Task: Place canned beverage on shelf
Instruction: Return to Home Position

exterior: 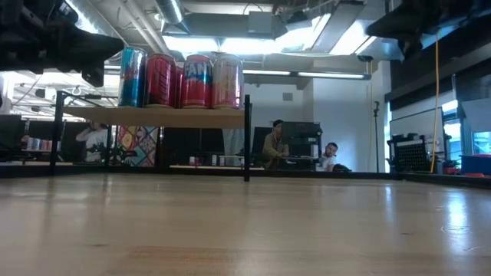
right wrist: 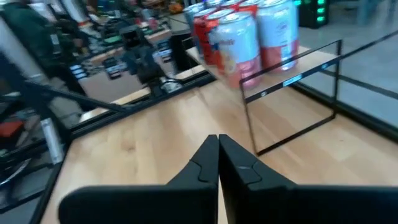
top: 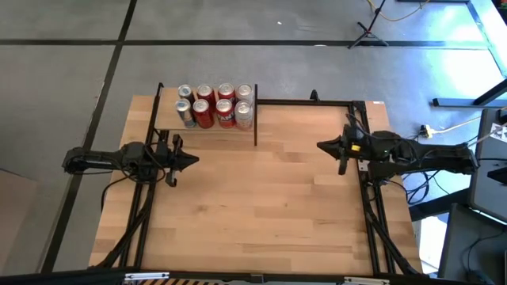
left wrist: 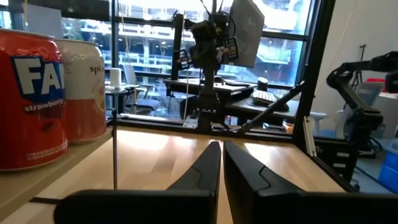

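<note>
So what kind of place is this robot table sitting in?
Most likely an open-plan robotics lab or workshop office. Behind the light wooden table, two seated people work at desks, exposed ceiling ducts run overhead, and what looks like another dark robot arm stands near tall windows.

Eight metal soda cans (top: 214, 105) stand in two rows (four each) on the rectangular light-wood shelf (top: 165, 111). It occupies the far-left corner of the wooden table (top: 261, 206).

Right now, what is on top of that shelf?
Eight cans in two rows of four stand on the shelf. At table level, the front row hides the back one.
</note>
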You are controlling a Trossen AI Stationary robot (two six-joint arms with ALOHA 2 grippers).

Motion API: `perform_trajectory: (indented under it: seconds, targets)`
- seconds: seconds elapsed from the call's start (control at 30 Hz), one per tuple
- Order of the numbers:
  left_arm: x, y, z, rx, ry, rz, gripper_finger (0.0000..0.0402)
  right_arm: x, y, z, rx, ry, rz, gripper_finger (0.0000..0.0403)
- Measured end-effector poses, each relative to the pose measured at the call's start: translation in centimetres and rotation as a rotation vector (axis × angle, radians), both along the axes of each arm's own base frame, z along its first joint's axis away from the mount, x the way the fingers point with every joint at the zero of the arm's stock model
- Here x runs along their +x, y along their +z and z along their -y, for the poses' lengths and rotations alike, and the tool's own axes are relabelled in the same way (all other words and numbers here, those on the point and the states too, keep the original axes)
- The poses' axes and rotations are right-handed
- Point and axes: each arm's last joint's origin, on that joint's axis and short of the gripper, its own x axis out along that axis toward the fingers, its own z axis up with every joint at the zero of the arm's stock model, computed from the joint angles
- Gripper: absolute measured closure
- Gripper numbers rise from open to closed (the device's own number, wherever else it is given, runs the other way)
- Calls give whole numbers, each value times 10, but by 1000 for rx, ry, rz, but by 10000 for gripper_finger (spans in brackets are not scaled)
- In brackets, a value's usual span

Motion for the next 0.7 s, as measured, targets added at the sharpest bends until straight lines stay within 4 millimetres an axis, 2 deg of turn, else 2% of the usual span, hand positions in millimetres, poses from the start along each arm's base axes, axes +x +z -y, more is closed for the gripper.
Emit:
perform_trajectory:
  seconds: [0.13,0.33,0.5,0.7]
  targets:
    - [0,0,0,0,0,0,390,-19,-11,-1,7,49,53,402]
    - [0,0,0,0,-2,0,390,-39,-45,-1,10,68,128,402]
    - [0,0,0,0,-2,0,390,-43,-72,-2,-1,95,140,402]
    - [0,0,0,0,-2,1,390,-37,-102,-4,-40,190,212,402]
